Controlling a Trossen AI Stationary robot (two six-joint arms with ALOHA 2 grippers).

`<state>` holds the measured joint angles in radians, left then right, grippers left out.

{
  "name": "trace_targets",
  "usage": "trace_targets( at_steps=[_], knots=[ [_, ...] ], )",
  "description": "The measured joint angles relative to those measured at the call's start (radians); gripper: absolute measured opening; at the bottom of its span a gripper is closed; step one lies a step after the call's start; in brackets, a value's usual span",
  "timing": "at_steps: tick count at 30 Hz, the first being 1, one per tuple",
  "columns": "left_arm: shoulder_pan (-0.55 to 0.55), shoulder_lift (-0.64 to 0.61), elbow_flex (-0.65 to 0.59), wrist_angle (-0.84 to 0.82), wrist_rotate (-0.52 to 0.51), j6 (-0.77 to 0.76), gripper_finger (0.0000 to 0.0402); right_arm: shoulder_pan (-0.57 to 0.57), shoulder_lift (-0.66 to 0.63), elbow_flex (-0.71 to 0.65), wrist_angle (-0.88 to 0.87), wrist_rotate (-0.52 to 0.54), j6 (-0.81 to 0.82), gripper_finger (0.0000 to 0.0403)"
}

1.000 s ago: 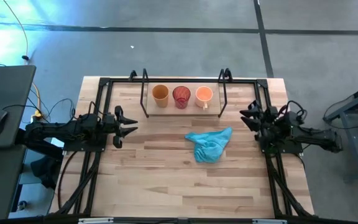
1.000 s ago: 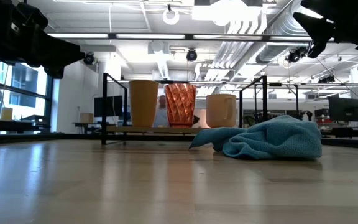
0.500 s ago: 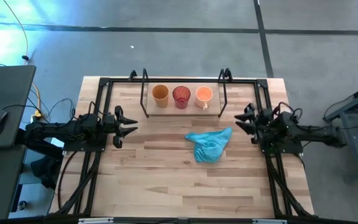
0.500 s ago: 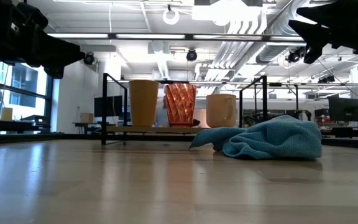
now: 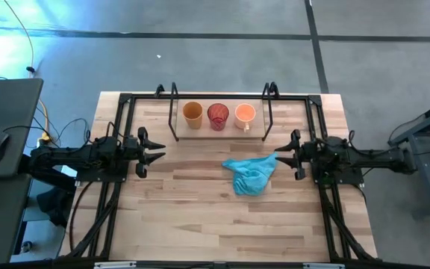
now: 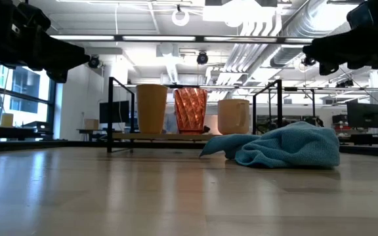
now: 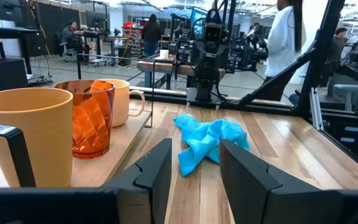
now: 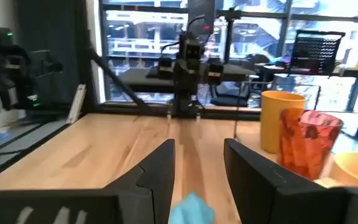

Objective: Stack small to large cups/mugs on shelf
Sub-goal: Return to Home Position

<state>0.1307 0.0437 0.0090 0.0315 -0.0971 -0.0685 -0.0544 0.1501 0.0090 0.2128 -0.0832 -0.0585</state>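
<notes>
Three cups stand upright in a row on the shelf (image 5: 200, 133), at the table's far side: a yellow-orange cup (image 5: 192, 113), a red ribbed cup (image 5: 217, 116) and a light orange mug (image 5: 244, 114) with its handle toward the near edge. My left gripper (image 5: 159, 153) is open and hovers left of the shelf, with the cups (image 7: 73, 118) beside it. My right gripper (image 5: 278, 155) is open. It hangs high above the right end of the turquoise cloth (image 5: 251, 173), with a bit of cloth (image 8: 191, 208) showing between its fingers.
The crumpled turquoise cloth (image 6: 274, 147) lies on the tabletop just in front of the shelf's right half. Black rod frames run along the table's left and right sides. Bare wood spreads toward the near edge. People and desks show in the room beyond.
My right gripper has moved toward the table's left and a little toward the near edge, coming lower and turning level, until it is above the cloth's right end. It has stayed open. The cups and the cloth have not moved.
</notes>
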Motion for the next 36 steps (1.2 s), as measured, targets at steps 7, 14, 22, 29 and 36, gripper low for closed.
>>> trace_targets(
  at_steps=[7, 14, 22, 29, 36],
  knots=[
    [0.0, 0.0, 0.0, 0.0, 0.0, 0.0, 0.0122, -0.028, 0.0, 0.0, -0.112, 0.023, -0.013, 0.013],
    [0.0, 0.0, 0.0, 0.0, 0.0, 0.0, 0.0122, -0.039, 0.0, 0.0, -0.197, 0.055, -0.015, 0.013],
    [0.0, 0.0, 0.0, 0.0, 0.0, 0.0, 0.0122, -0.039, 0.0, 0.0, -0.2, 0.077, -0.052, 0.013],
    [0.0, 0.0, 0.0, 0.0, 0.0, 0.0, 0.0122, -0.039, 0.0, 0.0, -0.201, 0.079, 0.002, 0.013],
    [0.0, 0.0, 0.0, 0.0, 0.0, 0.0, 0.0122, -0.039, 0.0, 0.0, -0.202, 0.08, 0.006, 0.013]
  ],
)
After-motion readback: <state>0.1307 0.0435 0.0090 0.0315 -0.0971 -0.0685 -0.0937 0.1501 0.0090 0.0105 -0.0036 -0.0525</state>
